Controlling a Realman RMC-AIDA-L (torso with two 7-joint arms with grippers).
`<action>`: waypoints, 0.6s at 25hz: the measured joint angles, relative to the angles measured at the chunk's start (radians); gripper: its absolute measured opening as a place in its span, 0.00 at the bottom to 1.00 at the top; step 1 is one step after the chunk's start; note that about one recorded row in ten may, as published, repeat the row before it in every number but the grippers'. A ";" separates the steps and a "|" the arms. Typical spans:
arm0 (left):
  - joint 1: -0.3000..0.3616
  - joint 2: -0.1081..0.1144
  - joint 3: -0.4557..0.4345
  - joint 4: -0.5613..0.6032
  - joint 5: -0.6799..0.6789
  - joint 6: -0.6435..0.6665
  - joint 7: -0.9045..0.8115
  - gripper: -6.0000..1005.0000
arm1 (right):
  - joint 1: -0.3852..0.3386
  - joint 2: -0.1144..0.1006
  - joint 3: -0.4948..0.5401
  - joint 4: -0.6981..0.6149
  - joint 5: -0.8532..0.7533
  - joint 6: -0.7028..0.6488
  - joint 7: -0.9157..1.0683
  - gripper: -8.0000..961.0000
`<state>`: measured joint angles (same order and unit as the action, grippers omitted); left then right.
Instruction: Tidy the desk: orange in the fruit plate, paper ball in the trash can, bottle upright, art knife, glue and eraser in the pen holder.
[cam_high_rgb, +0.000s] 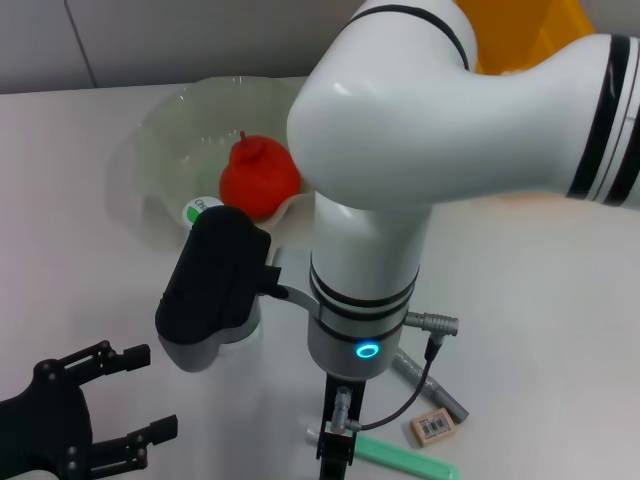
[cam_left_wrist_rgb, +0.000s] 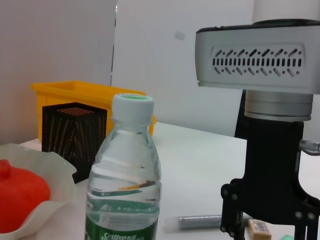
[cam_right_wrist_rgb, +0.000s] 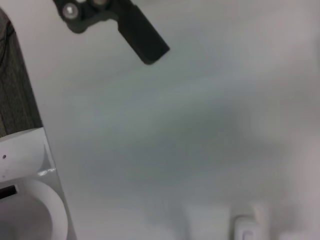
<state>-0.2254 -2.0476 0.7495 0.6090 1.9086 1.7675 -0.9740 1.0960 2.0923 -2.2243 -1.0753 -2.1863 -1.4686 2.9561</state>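
Nearest the head camera, the left gripper (cam_high_rgb: 125, 395) hovers low at the table's (cam_high_rgb: 80, 300) near-left corner with its black fingers spread and nothing between them; the bottle (cam_left_wrist_rgb: 124, 185) stands upright just beyond it, beside the fruit plate (cam_high_rgb: 165, 130) holding the orange (cam_high_rgb: 260, 178). Right gripper (cam_high_rgb: 338, 440) points down above the green art knife (cam_high_rgb: 400, 457), the eraser (cam_high_rgb: 433, 427) and grey glue stick (cam_high_rgb: 432, 385) just beside; its fingers are partly open; the pen holder (cam_left_wrist_rgb: 74, 137) stands well apart.

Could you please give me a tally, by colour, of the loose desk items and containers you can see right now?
Orange-red: 1, the orange
Clear: 1, the bottle
Translucent white: 1, the fruit plate
Black: 1, the pen holder
Yellow: 1, the bin
Green: 1, the art knife
Grey: 1, the glue stick
Tan: 1, the eraser
Total: 8
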 joint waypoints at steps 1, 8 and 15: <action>0.000 0.000 0.000 0.000 0.000 0.000 0.000 0.80 | 0.000 0.000 0.000 0.000 0.000 0.000 0.000 0.68; 0.000 -0.003 -0.002 0.000 0.000 -0.002 0.001 0.80 | 0.001 0.000 -0.026 0.009 0.001 0.013 0.000 0.66; -0.001 -0.005 -0.003 0.000 0.000 -0.004 0.003 0.80 | 0.001 0.000 -0.030 0.028 0.001 0.013 0.000 0.51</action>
<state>-0.2264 -2.0523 0.7469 0.6090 1.9082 1.7639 -0.9708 1.0973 2.0923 -2.2548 -1.0474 -2.1858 -1.4556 2.9560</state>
